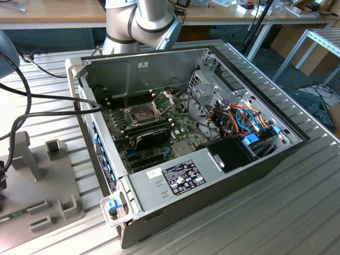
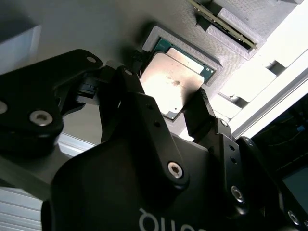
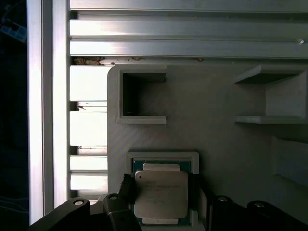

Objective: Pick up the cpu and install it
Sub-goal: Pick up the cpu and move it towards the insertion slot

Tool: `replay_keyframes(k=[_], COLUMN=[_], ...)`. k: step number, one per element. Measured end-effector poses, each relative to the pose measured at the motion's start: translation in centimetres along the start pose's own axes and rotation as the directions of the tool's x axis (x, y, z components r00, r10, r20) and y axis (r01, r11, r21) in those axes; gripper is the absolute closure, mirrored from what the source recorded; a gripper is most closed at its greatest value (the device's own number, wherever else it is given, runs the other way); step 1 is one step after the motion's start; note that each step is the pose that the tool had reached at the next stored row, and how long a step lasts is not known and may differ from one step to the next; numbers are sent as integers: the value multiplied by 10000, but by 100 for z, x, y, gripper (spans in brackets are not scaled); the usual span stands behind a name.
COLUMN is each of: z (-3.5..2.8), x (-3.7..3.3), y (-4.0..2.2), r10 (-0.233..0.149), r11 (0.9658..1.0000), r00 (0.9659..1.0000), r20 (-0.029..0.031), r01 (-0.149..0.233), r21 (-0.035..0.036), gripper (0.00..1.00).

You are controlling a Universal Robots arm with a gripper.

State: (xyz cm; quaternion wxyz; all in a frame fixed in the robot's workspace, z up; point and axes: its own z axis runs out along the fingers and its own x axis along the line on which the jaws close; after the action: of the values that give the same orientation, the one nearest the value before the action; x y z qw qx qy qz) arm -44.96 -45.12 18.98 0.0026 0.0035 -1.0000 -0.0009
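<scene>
Hand down over the grey holder on the desk, fingers apart and bracketing the cpu seated flat in its recess; pick-up step judged under way, grasp not yet made; next move calling for even closure on opposite edges and a level lift.

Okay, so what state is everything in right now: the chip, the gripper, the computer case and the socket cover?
chip: lying flat in the recess of its grey holder.
gripper: down at the chip, grip unclear.
computer case: open, side panel off.
socket cover: flipped up.
</scene>
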Motion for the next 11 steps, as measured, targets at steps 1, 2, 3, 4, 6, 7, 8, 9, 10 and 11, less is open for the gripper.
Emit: replay_keyframes(k=[1, 2, 3, 4, 6, 7, 8, 9, 10, 11], z=[-3, -4, -5, -6, -6, -8, -10, -11, -13, -13], x=[0, 0, 0, 0, 0, 0, 0, 0, 0, 0], y=[0, 0, 0, 0, 0, 0, 0, 0, 0, 0], r10=[0, -4, -24, -28, -32, -32, -33, -33, -33, -33], r11=[10000, 10000, 10000, 10000, 10000, 10000, 10000, 10000, 10000, 10000], r00=[10000, 10000, 10000, 10000, 10000, 10000, 10000, 10000, 10000, 10000], r20=[0, 2, 0, 0, 0, 0, 1, 1, 1, 1], r01=[0, 4, 24, 28, 32, 32, 33, 33, 33, 33], r21=[0, -1, 0, 0, 0, 1, 1, 0, 1, 1], gripper=[38, 38, 38, 38, 38, 38, 38, 38, 38, 38])
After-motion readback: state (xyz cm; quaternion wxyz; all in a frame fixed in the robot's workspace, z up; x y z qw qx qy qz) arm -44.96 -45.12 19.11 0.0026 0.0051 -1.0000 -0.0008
